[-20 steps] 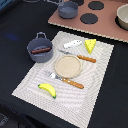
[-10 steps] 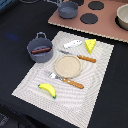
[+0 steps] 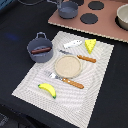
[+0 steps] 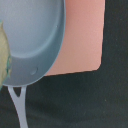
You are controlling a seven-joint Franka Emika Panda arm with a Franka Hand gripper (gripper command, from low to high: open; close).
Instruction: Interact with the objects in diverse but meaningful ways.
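Judging progress: early or mid-task by the look of it; most toy items lie neatly on the striped placemat (image 3: 30, 85), seemingly unhandled.
Done so far: dark brown bar (image 3: 40, 50) lies inside the grey-blue handled pot (image 3: 39, 48), at about 9 o'clock from the round tan plate (image 3: 67, 66).
Left to do: yellow banana (image 3: 47, 89) sits at 7 o'clock from the plate, yellow cheese wedge (image 3: 90, 45) at 1 o'clock, white-and-blue tool (image 3: 73, 44) at 12 o'clock; all lie apart from the plate.
Not for handling: orange-handled fork (image 3: 65, 79) and orange-handled knife (image 3: 80, 56) flank the plate.
Second pan: a grey-blue pan (image 4: 30, 40) fills the wrist view, its thin handle trailing off, resting on the pink stove board (image 4: 82, 37); in the exterior view it sits at 12 o'clock from the placemat.
Gripper: fingers not visible in either view, so I cannot tell how far open it is or whether it holds anything.
Change from earlier frame: nothing on the placemat has shifted; every item matches its place half a second ago.
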